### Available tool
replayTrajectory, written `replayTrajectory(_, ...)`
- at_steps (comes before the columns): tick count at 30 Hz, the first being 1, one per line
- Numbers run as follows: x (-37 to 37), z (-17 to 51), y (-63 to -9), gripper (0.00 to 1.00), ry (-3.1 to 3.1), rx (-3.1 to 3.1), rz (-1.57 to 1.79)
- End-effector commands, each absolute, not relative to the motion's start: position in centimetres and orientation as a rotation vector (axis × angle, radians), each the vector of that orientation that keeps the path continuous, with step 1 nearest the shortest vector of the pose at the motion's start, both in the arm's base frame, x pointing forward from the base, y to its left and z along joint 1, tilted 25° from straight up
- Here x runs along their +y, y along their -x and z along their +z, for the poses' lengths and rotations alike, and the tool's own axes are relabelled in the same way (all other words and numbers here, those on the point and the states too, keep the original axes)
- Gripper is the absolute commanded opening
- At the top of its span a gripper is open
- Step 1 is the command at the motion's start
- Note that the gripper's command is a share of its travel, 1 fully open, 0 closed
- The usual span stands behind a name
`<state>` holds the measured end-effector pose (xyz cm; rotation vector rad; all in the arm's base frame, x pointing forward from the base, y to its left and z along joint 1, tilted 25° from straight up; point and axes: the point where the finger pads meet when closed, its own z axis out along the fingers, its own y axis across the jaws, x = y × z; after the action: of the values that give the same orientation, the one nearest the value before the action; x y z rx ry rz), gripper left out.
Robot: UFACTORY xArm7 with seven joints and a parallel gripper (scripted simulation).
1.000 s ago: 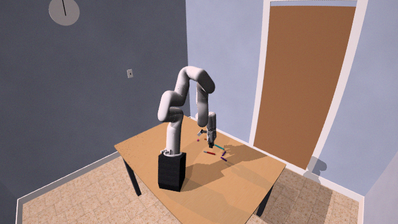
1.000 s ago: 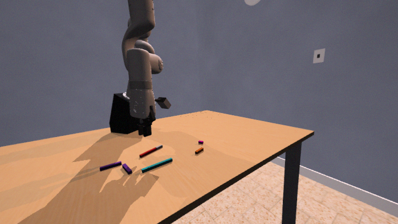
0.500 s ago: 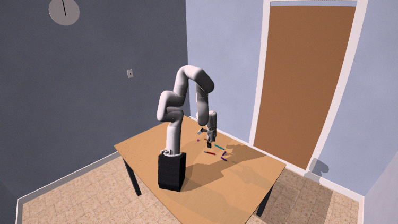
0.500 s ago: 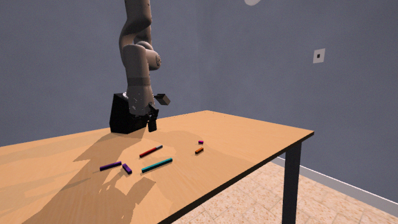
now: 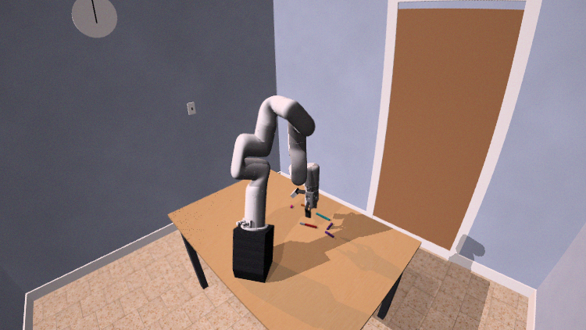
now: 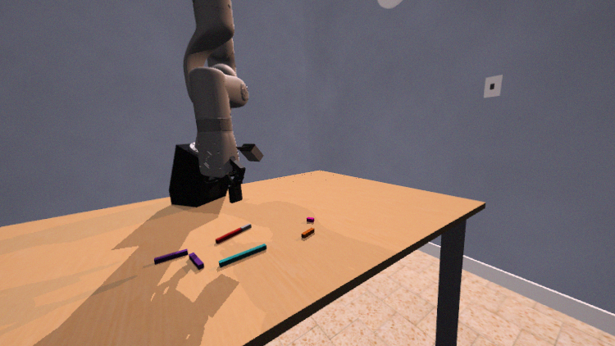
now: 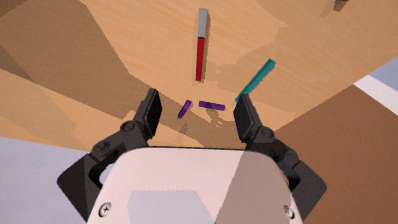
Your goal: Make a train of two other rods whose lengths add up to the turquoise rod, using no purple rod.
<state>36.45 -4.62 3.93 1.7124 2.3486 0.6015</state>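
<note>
- Top view: the end effector (image 5: 309,210) (image 6: 234,195) (image 7: 198,101) is seen right of centre, above the counter (image 5: 212,217) (image 6: 387,215) (image 7: 150,35); nothing seen gripped.
- Below it, the red rod (image 5: 311,225) (image 6: 228,235) (image 7: 200,59) is laid in line with the grey rod (image 5: 302,224) (image 6: 246,227) (image 7: 202,22), grey at left.
- Turquoise rod (image 5: 323,217) (image 6: 243,255) (image 7: 256,80) noted to their upper right.
- Exterior view: red-grey pair placed left of centre, grey at its upper-right end; turquoise lies below, apart.
- Two purple rods lie lower left, the first (image 5: 329,234) (image 6: 170,256) (image 7: 184,109) leftmost, the second (image 5: 329,226) (image 6: 196,261) (image 7: 212,106) just beside.
- Orange rod (image 5: 302,205) (image 6: 307,232) and magenta rod (image 5: 291,206) (image 6: 310,220) seen right of centre.
- Wrist view: fingers spread fully, nothing held; red and grey seen end to end at upper centre, no gap made out.
</note>
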Motion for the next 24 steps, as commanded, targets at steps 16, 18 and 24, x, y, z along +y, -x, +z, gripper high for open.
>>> replayTrajectory(16,-5.3,6.7,-35.4,1.0,-1.712,2.347,0.602)
replayTrajectory(18,-5.5,7.4,-35.1,1.0,-1.712,2.347,0.602)
replayTrajectory(24,-5.9,9.0,-34.5,1.0,-1.712,2.347,0.602)
